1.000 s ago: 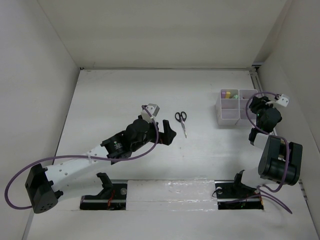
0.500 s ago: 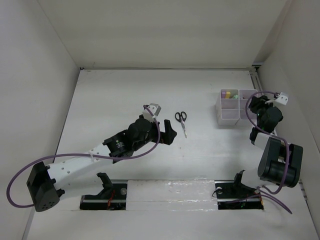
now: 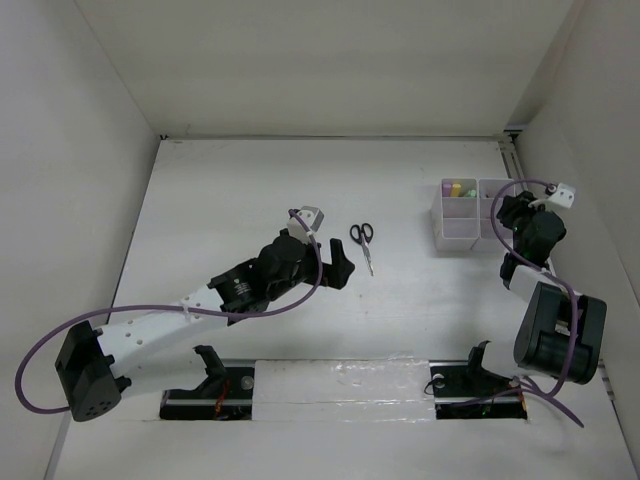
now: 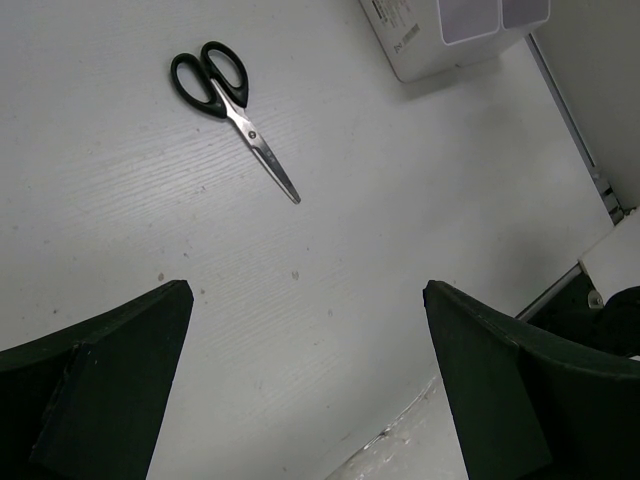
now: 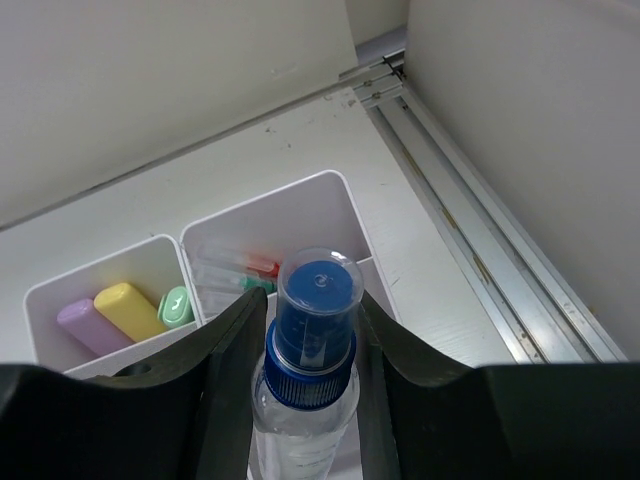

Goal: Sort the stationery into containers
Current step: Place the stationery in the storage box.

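Scissors (image 3: 362,243): flat mid-worktop, near the left gripper (image 3: 341,266).
Organizer (image 3: 455,238): by the right edge, right gripper (image 3: 513,214) at its right side.

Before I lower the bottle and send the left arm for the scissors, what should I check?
1. Grip: right gripper shut on the bottle, cap up: ok.
2. Drop spot: bottle lined up over a free compartment of the organizer: cannot tell, the near compartments are hidden behind the gripper.
3. Jaws: left gripper open: ok.
4. Target: scissors closed, lying flat ahead of the left gripper, nothing touching them: ok.
5. Clearance: the two grippers are far apart: ok.
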`<state>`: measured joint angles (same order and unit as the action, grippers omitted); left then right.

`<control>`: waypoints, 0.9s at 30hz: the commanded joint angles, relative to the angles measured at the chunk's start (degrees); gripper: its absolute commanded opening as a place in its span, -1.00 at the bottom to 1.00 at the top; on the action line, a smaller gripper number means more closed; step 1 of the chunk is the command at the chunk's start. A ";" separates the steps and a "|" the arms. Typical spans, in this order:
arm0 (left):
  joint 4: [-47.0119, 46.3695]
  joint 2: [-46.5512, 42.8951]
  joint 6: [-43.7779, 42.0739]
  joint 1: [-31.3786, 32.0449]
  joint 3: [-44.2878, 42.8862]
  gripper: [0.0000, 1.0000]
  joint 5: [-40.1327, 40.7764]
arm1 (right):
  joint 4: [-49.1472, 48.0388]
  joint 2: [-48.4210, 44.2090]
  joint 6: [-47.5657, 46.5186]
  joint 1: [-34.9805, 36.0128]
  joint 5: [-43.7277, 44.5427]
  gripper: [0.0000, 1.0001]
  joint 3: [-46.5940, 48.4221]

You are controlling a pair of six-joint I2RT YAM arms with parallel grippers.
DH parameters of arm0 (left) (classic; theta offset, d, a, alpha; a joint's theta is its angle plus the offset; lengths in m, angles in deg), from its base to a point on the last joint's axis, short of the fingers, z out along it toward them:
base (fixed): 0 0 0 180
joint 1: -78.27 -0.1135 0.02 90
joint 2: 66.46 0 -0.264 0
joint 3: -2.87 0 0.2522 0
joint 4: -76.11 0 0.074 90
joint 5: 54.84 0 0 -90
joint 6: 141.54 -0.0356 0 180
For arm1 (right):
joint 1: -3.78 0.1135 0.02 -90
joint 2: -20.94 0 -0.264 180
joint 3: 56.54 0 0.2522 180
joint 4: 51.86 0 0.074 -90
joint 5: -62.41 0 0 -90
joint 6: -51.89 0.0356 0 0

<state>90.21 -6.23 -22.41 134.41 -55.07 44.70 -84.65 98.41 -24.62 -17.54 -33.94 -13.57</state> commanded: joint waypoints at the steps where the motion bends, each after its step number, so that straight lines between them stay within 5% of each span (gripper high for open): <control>1: -0.69 -0.29 -0.65 -0.15 -2.57 1.00 0.57 | -0.83 -1.10 -0.23 0.32 0.99 -0.82 3.48; 27: -0.69 -0.29 -0.65 -0.15 -2.57 1.00 0.57 | 4.53 -0.57 -0.23 0.32 2.83 -0.42 5.42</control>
<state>90.21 -6.23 -22.41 134.41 -55.07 44.70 -78.48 98.76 -24.62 -17.54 -32.49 -10.55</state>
